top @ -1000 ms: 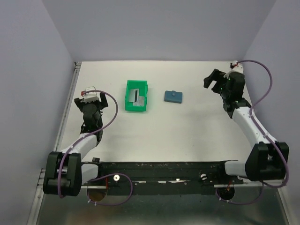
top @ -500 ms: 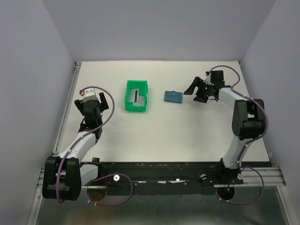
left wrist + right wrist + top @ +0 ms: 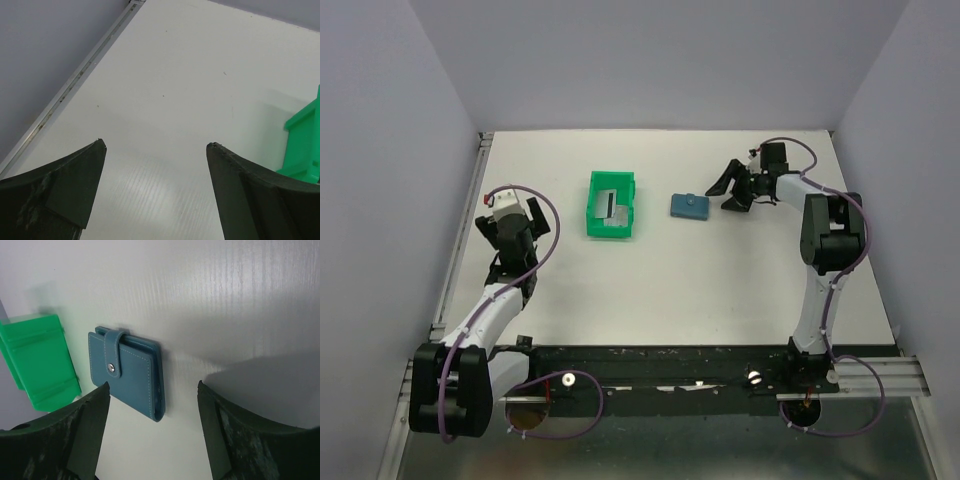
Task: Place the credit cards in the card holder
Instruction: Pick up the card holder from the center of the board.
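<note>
Gaping empty, right gripper (image 3: 720,200) points at the snapped-shut holder (image 3: 689,206) lying just beside it on the table (image 3: 670,290), cards (image 3: 610,203) sit in the bin (image 3: 592,205) farther left, left gripper (image 3: 155,145) spread wide, empty, near that bin.

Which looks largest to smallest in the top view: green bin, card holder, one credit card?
1. green bin
2. card holder
3. credit cards, each seemingly smaller than the holder, but they overlap inside the bin, so unsure.
</note>
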Robot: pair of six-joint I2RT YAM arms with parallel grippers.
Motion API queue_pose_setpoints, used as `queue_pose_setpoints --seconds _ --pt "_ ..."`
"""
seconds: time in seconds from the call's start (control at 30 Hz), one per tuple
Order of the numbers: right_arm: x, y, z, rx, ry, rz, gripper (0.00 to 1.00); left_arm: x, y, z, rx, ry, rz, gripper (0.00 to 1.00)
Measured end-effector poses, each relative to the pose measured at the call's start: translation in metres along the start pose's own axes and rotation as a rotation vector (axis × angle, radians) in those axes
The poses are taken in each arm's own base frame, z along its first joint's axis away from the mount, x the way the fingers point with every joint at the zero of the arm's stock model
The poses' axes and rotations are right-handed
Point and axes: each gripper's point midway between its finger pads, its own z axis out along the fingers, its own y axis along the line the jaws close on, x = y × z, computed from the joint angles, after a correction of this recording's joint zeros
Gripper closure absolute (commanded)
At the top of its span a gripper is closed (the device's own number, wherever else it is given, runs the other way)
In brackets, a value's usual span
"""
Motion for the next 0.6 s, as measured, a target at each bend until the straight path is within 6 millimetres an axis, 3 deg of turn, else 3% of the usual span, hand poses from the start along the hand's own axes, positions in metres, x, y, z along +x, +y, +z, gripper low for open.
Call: queue_pose_setpoints --seconds 0.37,0.6 --pt "-0.006 0.006 0.011 -0.038 0.041 0.016 0.23 0.008 -0.001 0.003 -0.004 0.051 0.019 0.01" --pt "-0.006 0.015 0.021 -0.070 0.065 0.008 0.30 0.011 -0.002 0.002 0.002 0.069 0.032 0.01"
